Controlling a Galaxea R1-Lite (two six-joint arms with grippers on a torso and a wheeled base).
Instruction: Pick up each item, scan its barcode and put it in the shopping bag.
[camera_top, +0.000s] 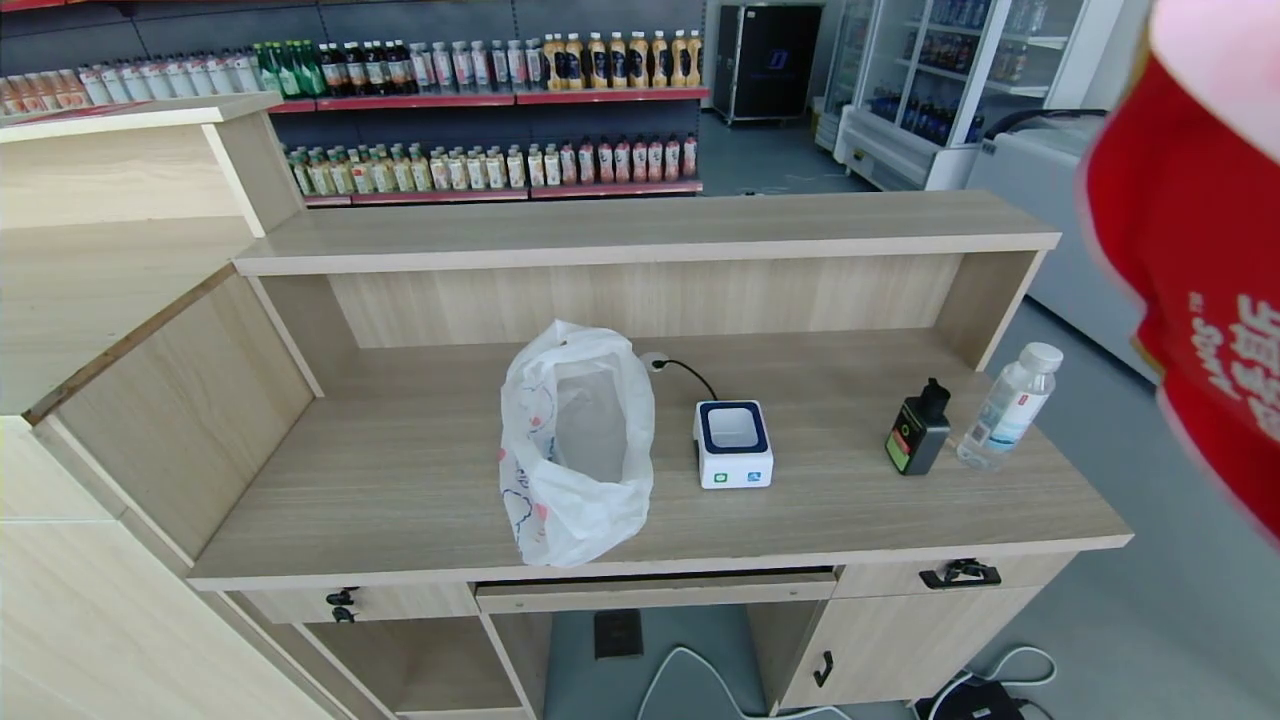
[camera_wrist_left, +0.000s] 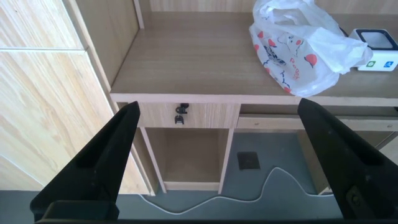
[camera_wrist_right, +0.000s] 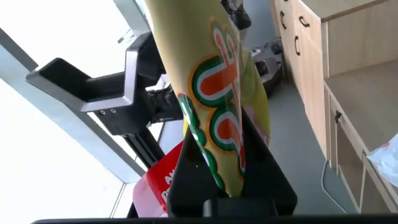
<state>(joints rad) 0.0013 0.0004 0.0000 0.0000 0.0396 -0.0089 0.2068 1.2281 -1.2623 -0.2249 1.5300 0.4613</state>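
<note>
While the left gripper (camera_wrist_left: 217, 121) hangs wide open short of the shopping bag (camera_top: 575, 440), the right gripper (camera_wrist_right: 225, 163) sits raised, clamped on a snack packet (camera_wrist_right: 214, 81).

Surfaces as I read them from the console. Counter (camera_top: 400, 470): pale wood-grain laminate, matt and smooth. Scanner (camera_top: 733, 443): hard white plastic, lightly glossy, with a dark shiny window on top. Shopping bag (camera_top: 575, 440), just left of the scanner: thin translucent plastic film, crinkled, soft sheen. Small dark container (camera_top: 918, 432), right of the scanner: opaque black plastic, smooth. Water bottle (camera_top: 1005, 408), farther right of the scanner: clear smooth plastic, white cap. Snack packet (camera_wrist_right: 217, 112): glossy printed film. Left gripper (camera_wrist_left: 217, 112) fingers (camera_wrist_left: 99, 162): matt black plastic. Drawer handles (camera_top: 960, 573), below the scanner: black, apparently metal
</note>
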